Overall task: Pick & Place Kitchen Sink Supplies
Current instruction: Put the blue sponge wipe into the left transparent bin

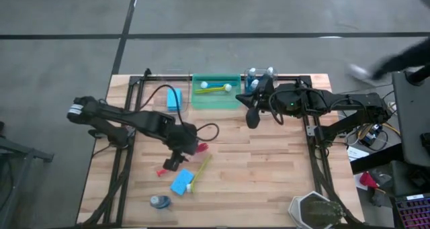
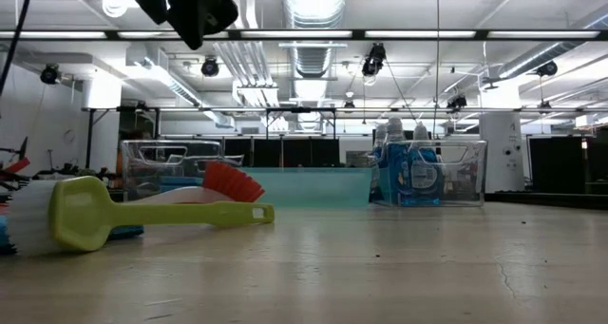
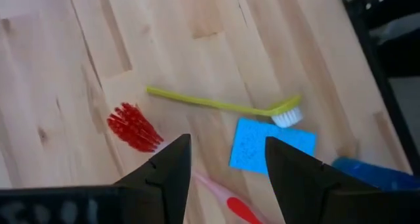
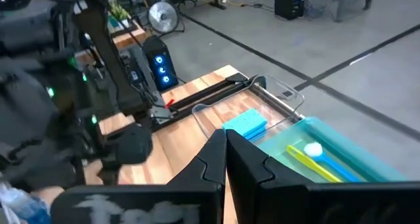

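Red dish brush, yellow brush and blue sponge remain unsorted under the open left gripper; right gripper closed, empty, by the part-filled green bin

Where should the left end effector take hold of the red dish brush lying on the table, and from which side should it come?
Grip the thin handle of the red dish brush, not its bristle head. It lies flat on the table, so come straight down from above with the fingers across the handle. The open left end effector already hangs just over it. The blue sponge lies close beside, so stay clear of it.
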